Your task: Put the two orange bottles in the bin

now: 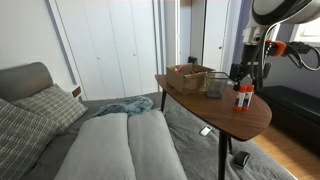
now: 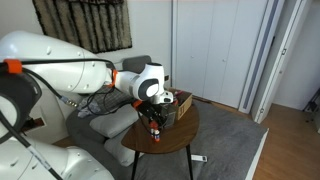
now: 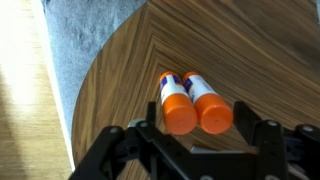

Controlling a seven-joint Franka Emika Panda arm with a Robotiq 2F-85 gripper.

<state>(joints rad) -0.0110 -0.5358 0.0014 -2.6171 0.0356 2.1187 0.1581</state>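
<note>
Spread wide and gripping nothing, the gripper hung above the two orange bottles, which stood touching, side by side, on the wooden table, centred beneath the jaws; the bin stood nearby.

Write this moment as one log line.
two orange bottles: upright on wooden table, outside dark grey mesh bin | gripper: open, above them

I'm seeing soft, even daylight in both exterior views, while my wrist view blows out the floor at left and blurs the dark gripper.
</note>
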